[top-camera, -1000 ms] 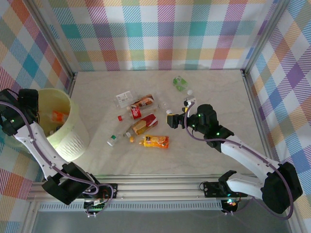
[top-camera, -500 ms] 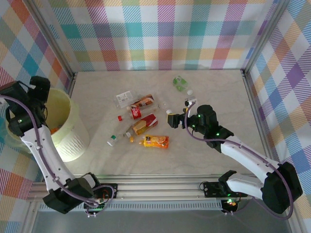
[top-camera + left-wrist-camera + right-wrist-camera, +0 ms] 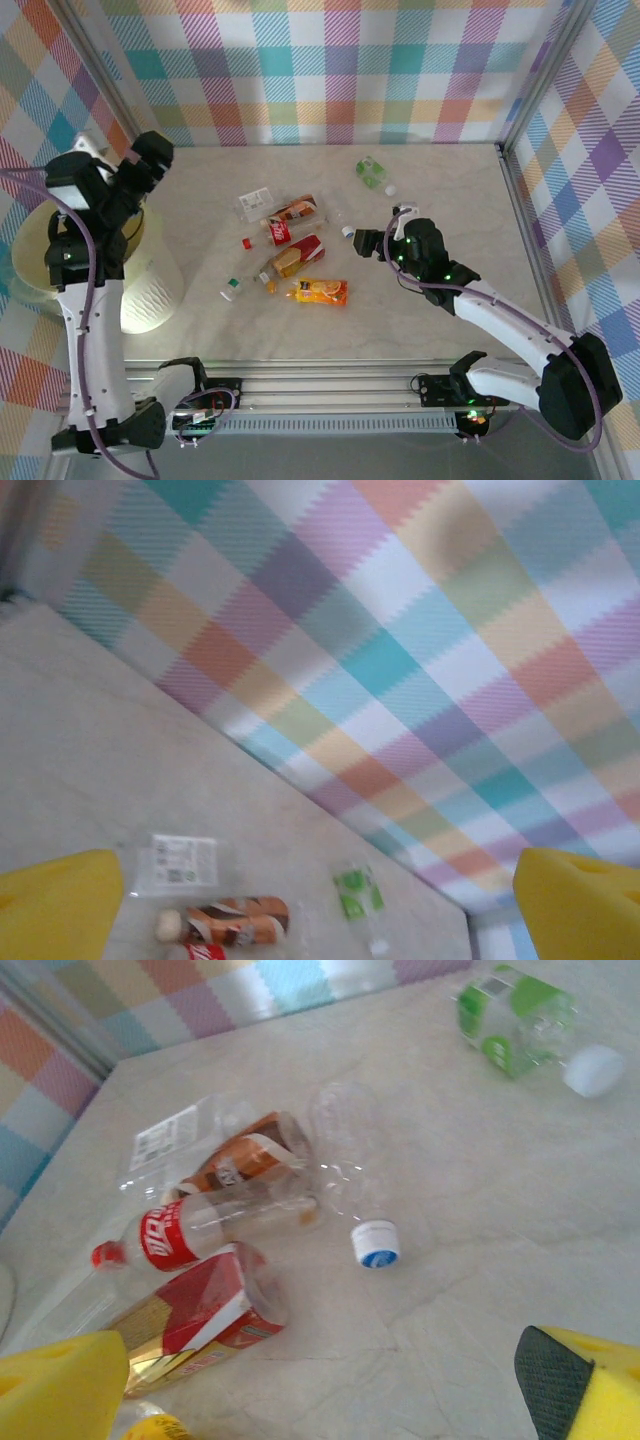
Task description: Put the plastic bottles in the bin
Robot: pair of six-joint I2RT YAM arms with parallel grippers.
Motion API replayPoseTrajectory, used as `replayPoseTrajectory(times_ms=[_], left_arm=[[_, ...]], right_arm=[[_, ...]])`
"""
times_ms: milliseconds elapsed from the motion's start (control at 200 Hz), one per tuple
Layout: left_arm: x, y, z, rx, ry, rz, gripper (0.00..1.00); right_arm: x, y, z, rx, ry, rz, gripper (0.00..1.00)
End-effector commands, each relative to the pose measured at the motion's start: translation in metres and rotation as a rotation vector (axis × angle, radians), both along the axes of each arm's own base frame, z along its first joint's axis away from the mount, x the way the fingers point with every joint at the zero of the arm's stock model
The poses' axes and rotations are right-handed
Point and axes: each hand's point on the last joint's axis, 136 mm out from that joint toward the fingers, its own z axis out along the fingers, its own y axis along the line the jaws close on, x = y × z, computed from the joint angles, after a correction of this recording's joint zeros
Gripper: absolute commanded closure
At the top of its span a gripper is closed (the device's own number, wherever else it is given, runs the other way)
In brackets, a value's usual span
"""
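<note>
The bin (image 3: pixel 152 296) stands nearest to me, at the left edge of the surface (image 3: pixel 460 190). The bottles lie loose in a cluster out in the middle, none touching the bin. Closest of them is the orange-label bottle (image 3: pixel 319 291), with the red-and-gold bottle (image 3: pixel 298 256) just behind it.

My right gripper (image 3: pixel 383 228) hangs low just to the right of that cluster. Its fingers (image 3: pixel 62 1388) are spread wide, with nothing between them. From its wrist I see the red-label bottle (image 3: pixel 175 1232) lying against the brown-label bottle (image 3: pixel 240 1160). A clear bottle (image 3: pixel 342 1150) lies beside them, and a white-and-blue cap (image 3: pixel 375 1244) sits on its neck.

A little farther back lies a flattened bottle (image 3: pixel 257 201) with a white label.

My left gripper (image 3: pixel 150 158) is raised over the far side of the bin. It is fully spread and empty, and its fingers (image 3: pixel 55 905) frame the checked wall (image 3: pixel 400 630).

Farthest away is the green-label bottle (image 3: pixel 372 172), well apart from the rest, with a white cap (image 3: pixel 592 1068) on its neck.
</note>
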Motion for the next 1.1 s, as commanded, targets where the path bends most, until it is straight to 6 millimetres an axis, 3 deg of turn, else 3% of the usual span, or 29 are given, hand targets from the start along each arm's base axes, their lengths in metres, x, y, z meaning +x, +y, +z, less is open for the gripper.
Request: replayPoseTrajectory(times_ms=[0, 250, 500, 655, 880, 1095], left_arm=[[0.004, -0.04, 0.003, 0.029, -0.042, -0.132, 0.0], [0.019, -0.114, -0.03, 0.076, 0.025, -0.328, 0.0], [0.031, -0.169, -0.064, 0.115, 0.102, -0.476, 0.0], [0.032, -0.163, -0.075, 0.147, 0.139, -0.449, 0.0], [0.018, -0.143, -0.081, 0.193, 0.124, -0.38, 0.0], [0.013, -0.138, -0.094, 0.238, 0.133, -0.372, 0.0]], right_arm=[[0.007, -0.021, -0.015, -0.003, 0.083, -0.133, 0.0], [0.017, -0.035, -0.032, -0.024, 0.185, -0.169, 0.0], [0.052, -0.038, -0.047, -0.134, 0.278, -0.1, 0.0], [0.088, -0.039, -0.053, -0.191, 0.265, -0.075, 0.0], [0.141, -0.047, -0.057, -0.324, 0.229, 0.067, 0.0], [0.182, -0.043, -0.078, -0.408, 0.226, 0.24, 0.02]])
